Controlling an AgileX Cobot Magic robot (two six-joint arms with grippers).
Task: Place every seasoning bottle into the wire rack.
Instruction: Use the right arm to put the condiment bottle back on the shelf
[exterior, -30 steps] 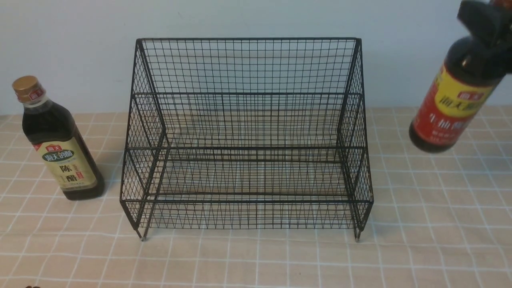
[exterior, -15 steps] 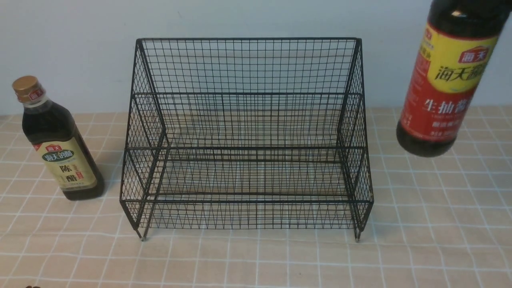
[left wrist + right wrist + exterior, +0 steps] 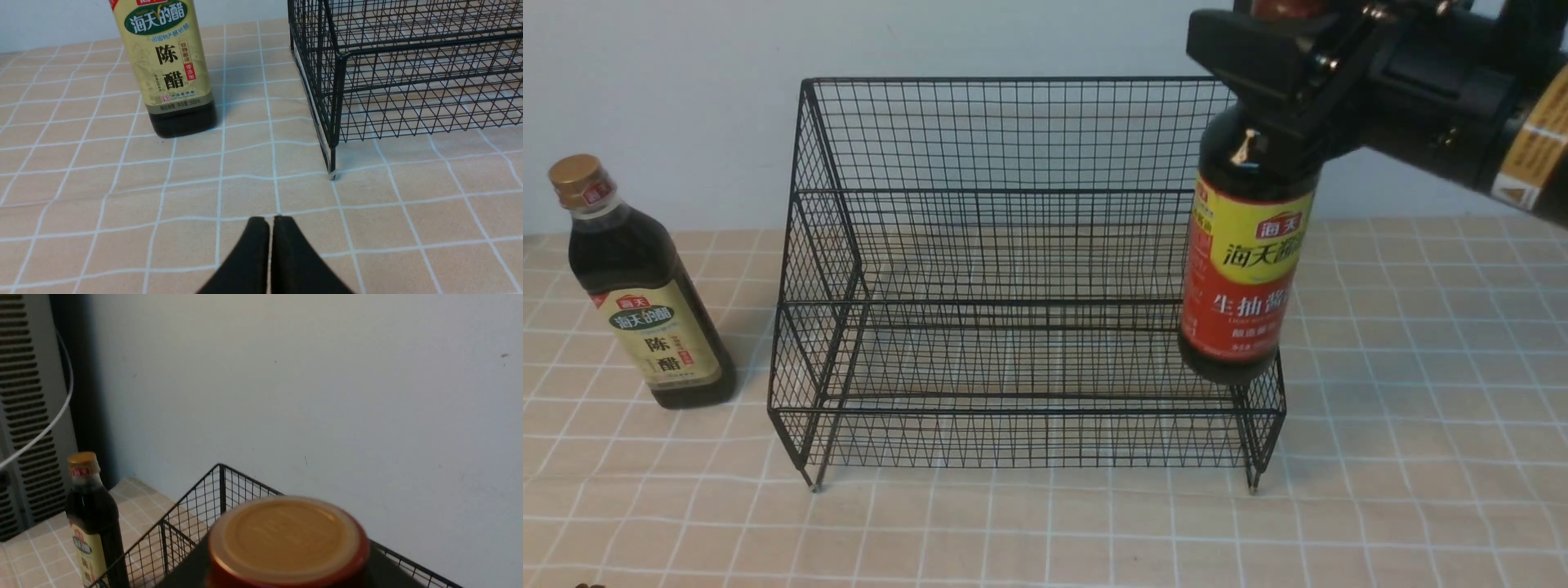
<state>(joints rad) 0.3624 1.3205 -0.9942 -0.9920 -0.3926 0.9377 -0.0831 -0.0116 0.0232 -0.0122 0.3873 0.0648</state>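
The round seasoning bottle (image 3: 1245, 269) with the yellow-red label hangs upright at the right end of the wire rack (image 3: 1029, 79), covering that side's wires. Its base is well above the lower tier. My right gripper (image 3: 1278, 86) is shut on its neck, and in the right wrist view its red-rimmed cap (image 3: 286, 535) fills the space between the fingers of the right gripper (image 3: 286, 575). The squarish seasoning bottle (image 3: 645, 286) with the gold cap stands left of the rack. My left gripper (image 3: 269, 220) is shut and empty, low over the cloth in front of that bottle (image 3: 167, 61).
A checked beige cloth (image 3: 1421, 457) covers the table. A pale wall (image 3: 686, 82) rises close behind the rack. The rack's front left foot (image 3: 333, 173) stands near my left gripper. A grey vented unit (image 3: 24, 396) and a white cable (image 3: 53, 416) lie beyond the squarish bottle (image 3: 92, 522).
My right gripper has carried the round bottle leftward, from right of the rack to the rack's right end, and brought it lower and upright. The left gripper and squarish bottle have not moved.
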